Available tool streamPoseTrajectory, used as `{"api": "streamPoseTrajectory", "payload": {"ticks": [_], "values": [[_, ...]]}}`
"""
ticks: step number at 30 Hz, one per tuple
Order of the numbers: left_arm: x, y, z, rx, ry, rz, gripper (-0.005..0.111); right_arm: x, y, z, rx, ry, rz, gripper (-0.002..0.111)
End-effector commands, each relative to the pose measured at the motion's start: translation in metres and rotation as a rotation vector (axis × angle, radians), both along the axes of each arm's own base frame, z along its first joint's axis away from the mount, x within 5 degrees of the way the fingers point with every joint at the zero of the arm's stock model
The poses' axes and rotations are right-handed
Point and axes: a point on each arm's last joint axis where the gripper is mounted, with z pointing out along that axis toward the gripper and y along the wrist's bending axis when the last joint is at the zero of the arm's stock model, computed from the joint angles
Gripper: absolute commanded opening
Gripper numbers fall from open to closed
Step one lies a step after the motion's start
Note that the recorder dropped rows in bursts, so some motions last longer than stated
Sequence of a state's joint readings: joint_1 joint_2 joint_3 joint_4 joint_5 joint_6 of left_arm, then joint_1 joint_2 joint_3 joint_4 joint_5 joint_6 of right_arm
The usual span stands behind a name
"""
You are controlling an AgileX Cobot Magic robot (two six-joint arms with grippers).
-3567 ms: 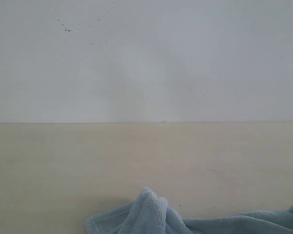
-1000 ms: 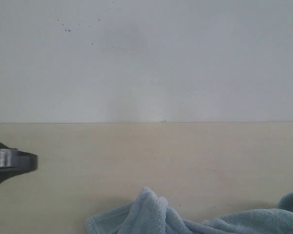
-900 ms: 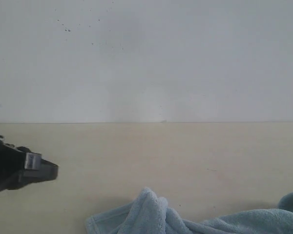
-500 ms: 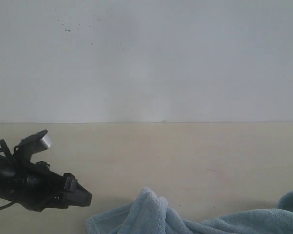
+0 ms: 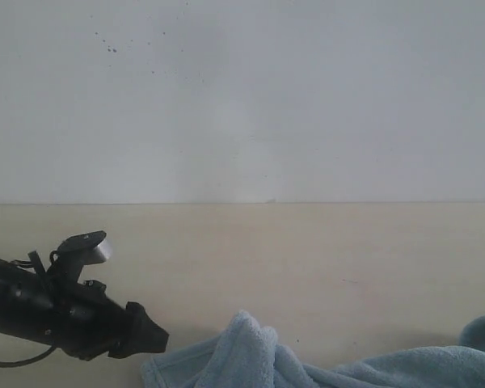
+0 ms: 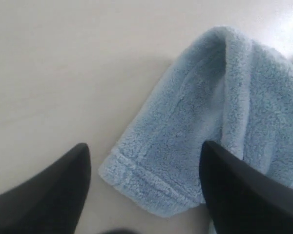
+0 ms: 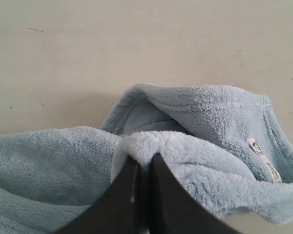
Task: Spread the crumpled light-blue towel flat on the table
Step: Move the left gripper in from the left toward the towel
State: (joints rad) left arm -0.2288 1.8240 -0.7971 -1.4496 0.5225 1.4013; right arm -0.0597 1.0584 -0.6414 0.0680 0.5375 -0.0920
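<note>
The towel (image 5: pixel 250 356) lies bunched on the worktop (image 5: pixel 323 250). The right tool (image 7: pixel 142 165) is clenched on a raised fold of the towel, beside its white tag (image 7: pixel 263 158). The left tool (image 6: pixel 145 148) is released, its jaws standing wide to either side of the towel's hemmed corner (image 6: pixel 132 180); whether it touches the towel is hard to tell. The step in hand looks like securing this second corner. Next, the left tool should lower, close on the hem, then both should draw apart.

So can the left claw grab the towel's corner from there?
Probably yes. The left claw hangs open right by the towel corner, and nothing else on the table blocks it.
</note>
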Motion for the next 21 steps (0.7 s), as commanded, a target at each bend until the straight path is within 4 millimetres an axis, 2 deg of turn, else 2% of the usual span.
{"api": "streamPoseTrajectory", "payload": {"ticks": [1, 10, 17, 21], "values": [[0.002, -0.001, -0.008, 0.028, -0.002, -0.017, 0.061, 0.001, 0.000, 0.000, -0.007, -0.015, 0.005, 0.001], [0.001, -0.001, -0.026, 0.043, 0.043, -0.026, 0.061, 0.001, 0.000, 0.000, -0.004, -0.018, 0.003, 0.001], [-0.006, -0.024, -0.029, 0.088, 0.002, -0.097, 0.061, 0.001, 0.000, 0.000, -0.002, -0.020, 0.003, 0.001], [-0.007, -0.027, -0.031, 0.143, -0.020, -0.104, 0.061, 0.001, 0.000, 0.000, 0.000, -0.016, 0.002, 0.001]]}}
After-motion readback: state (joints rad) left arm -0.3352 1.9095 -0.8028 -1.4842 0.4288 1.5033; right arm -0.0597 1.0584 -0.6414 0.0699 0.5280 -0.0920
